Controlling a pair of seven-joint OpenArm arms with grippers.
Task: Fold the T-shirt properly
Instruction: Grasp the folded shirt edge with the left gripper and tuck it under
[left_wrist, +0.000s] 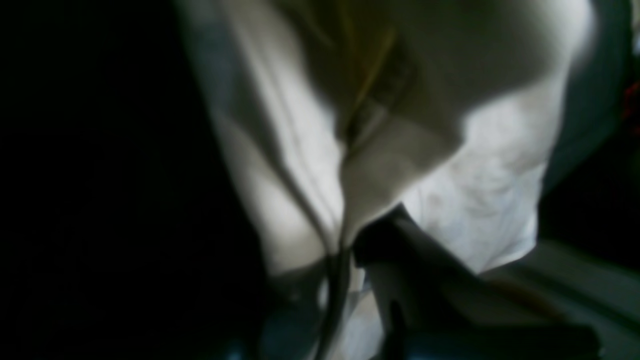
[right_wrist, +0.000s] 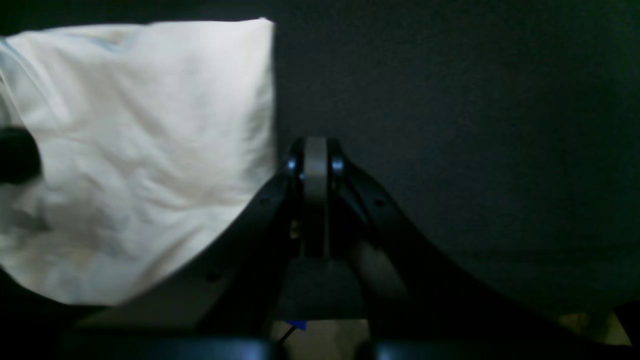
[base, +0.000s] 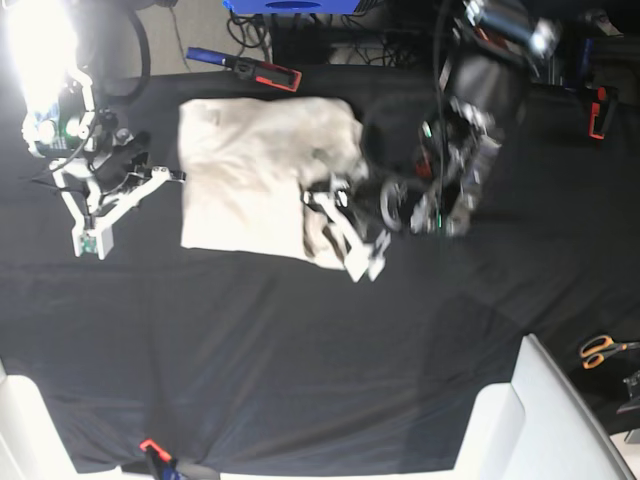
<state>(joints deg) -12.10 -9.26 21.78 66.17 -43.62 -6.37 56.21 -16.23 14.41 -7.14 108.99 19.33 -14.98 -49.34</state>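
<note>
Two arms in view. Shirt (base: 250, 185) lies on the black cloth (base: 300, 360), partly folded into a rough rectangle, one edge bunched up. Left gripper (base: 345, 225) is at that bunched edge; wrist view shows cloth gathered and pinched between its jaws, picture blurred. Right gripper (right_wrist: 315, 165) is pressed together, empty, just beside the opposite edge. Judgement: light, limp cotton; sags and creases freely. Best held at hem corners or fold edges, lifted low to avoid dragging layers.
</note>
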